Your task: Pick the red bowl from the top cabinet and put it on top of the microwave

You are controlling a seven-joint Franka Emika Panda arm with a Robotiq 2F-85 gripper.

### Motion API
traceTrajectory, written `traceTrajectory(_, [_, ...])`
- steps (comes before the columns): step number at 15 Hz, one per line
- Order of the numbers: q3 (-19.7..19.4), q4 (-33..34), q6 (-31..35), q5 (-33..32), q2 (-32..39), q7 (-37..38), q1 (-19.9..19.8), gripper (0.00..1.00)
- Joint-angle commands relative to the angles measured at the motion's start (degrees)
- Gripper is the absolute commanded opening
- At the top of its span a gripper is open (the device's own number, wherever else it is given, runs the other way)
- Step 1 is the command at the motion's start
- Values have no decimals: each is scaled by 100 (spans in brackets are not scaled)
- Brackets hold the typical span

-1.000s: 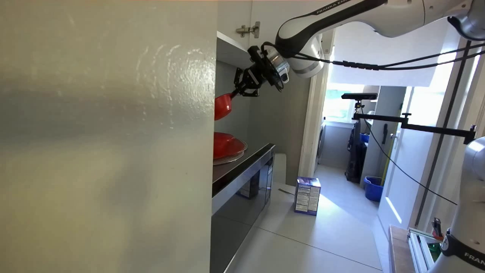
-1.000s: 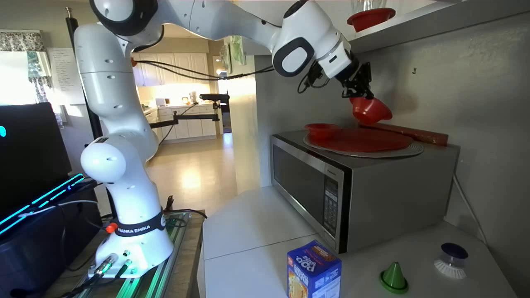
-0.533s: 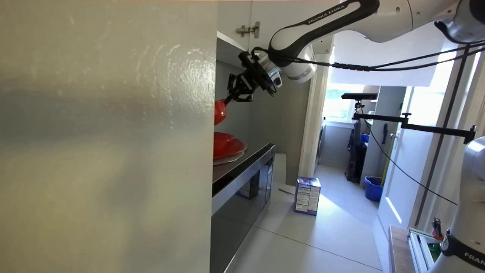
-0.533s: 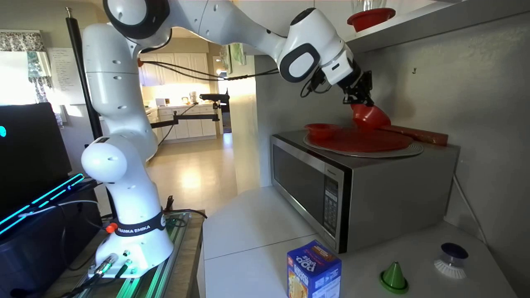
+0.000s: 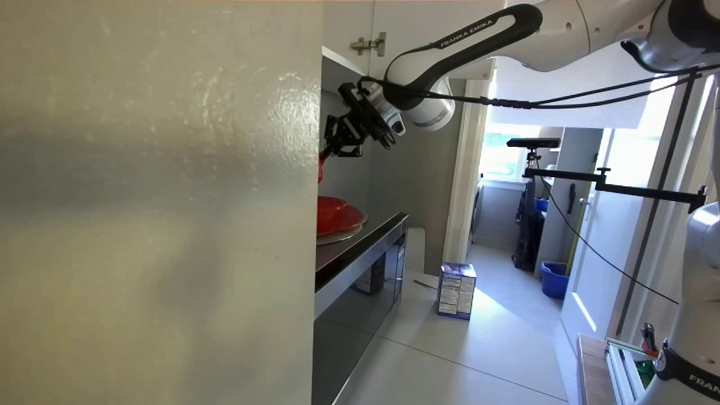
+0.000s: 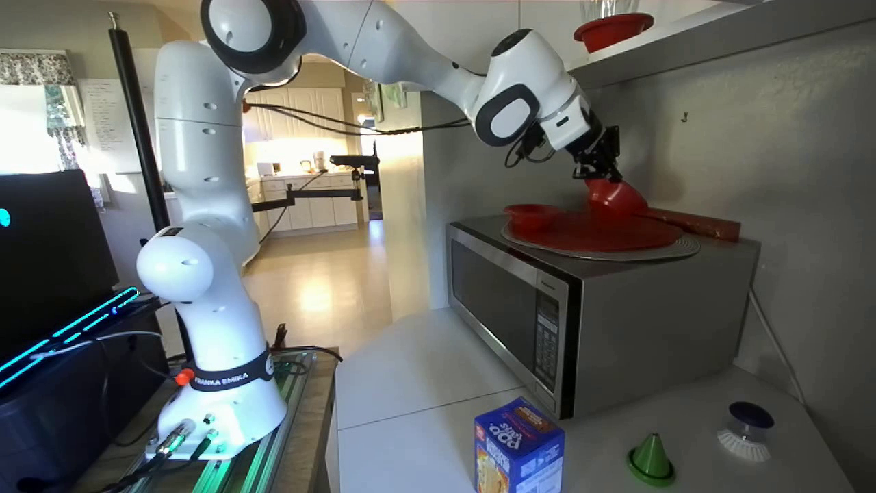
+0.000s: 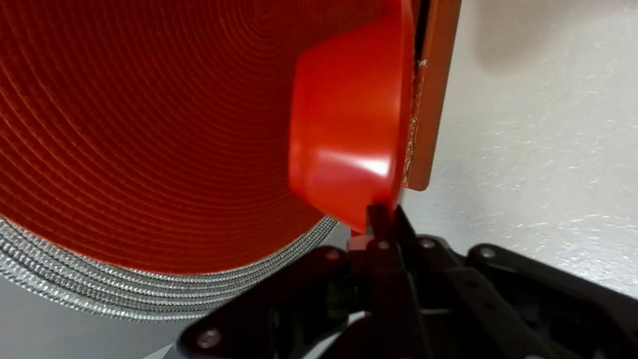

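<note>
The red bowl [image 6: 618, 197] hangs tilted on its side over the back of the microwave [image 6: 657, 329]. My gripper [image 7: 390, 212] is shut on its rim, one finger on each side of the wall, as the wrist view shows. In an exterior view only a sliver of the bowl [image 5: 320, 170] shows below the gripper [image 5: 326, 152], the rest hidden behind a pale panel; a gap separates that sliver from the red things underneath. The top cabinet [image 6: 691, 44] is above right of the arm.
A round red mat [image 6: 616, 234] over a silvery one covers much of the microwave top. Another red dish [image 6: 530, 216] sits there, and a long reddish-brown box [image 6: 698, 224] lies along the wall. On the counter stand a blue box [image 6: 520, 445], green cone [image 6: 651, 460] and brush [image 6: 747, 430].
My arm has reached further over the microwave and lowered, carrying the bowl down and back toward the wall. The grip on its rim has stayed the same.
</note>
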Motion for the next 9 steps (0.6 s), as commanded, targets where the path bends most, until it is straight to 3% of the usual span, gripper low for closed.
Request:
traceTrajectory(1, [-161,142,578,-524,340,447,166,1])
traceTrajectory(5, [-459,58,1147,-1004,555,499,326,1])
traceTrajectory(9, [-510,2,1359,-919,631,353,398,1])
